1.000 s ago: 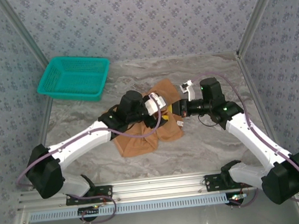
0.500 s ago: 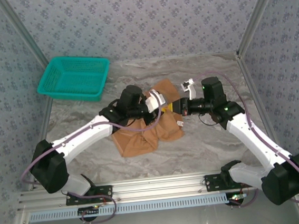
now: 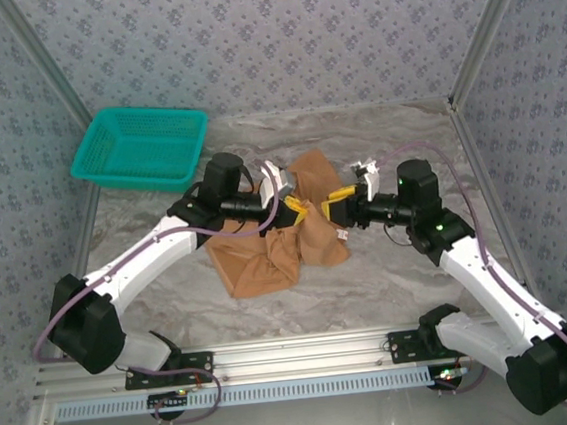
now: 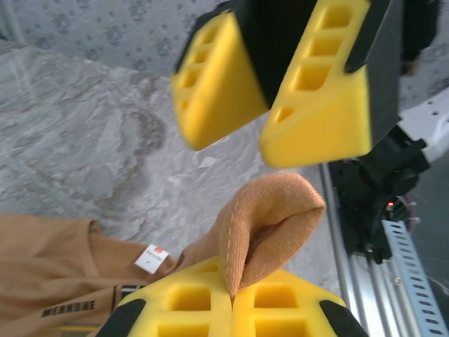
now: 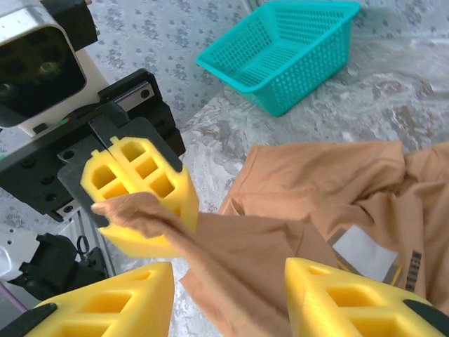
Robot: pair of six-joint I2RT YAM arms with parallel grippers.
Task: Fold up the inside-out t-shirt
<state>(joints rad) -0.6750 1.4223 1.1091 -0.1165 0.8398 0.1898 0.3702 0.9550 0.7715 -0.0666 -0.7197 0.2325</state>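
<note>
Finding: the t-shirt (image 3: 268,259) lay in a rumpled heap about the middle of the counter (image 3: 390,273). Its long axis ran from the near-left toward the far-right corner.

The left gripper (image 4: 231,309) was clamped together on a doubled fold of the cloth, raised above the heap. The fold stood out past the pads and pointed toward the counter's right edge.

The right gripper (image 5: 228,302) faced it head-on, close by. Its jaws stood apart, both short of the strand, and neither pad was seen to touch cloth.

The strand ran roughly left to right between the two grippers. The white neck tag (image 5: 361,253) lay on the heap below.

Judgement: the left arm held the work. Any regrasp by the right would have to close across the strand, not along it.
</note>
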